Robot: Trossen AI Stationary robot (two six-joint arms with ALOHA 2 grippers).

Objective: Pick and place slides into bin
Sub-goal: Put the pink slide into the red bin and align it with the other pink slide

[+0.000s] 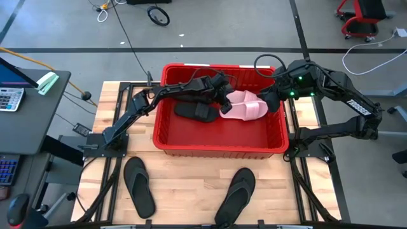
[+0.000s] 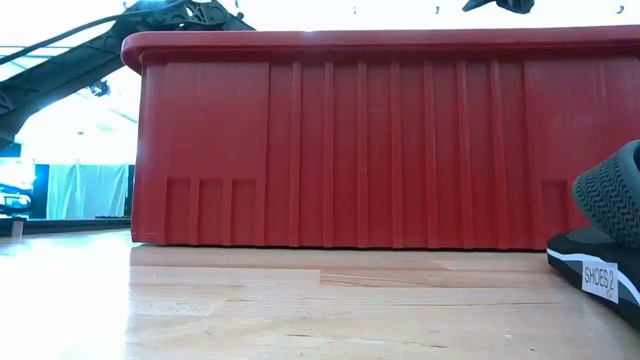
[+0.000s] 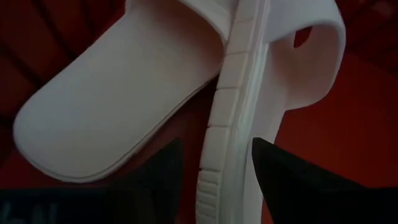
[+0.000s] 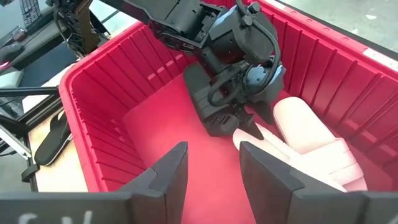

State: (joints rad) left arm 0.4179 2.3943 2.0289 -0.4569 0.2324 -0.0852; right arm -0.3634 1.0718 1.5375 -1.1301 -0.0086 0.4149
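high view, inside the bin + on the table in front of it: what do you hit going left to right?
Left flip-flop → black slide in the bin → left gripper at the pink slides → right flip-flop → right gripper, at the bin's right wall.

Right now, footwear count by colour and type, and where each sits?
Pink slides: 2, side by side in the red bin, left gripper on them.
Black slides: 1 visible for sure, in the bin; a second can't be confirmed.
Black flip-flops: 2, on the table, one left, one right.
Total: 5 visible.
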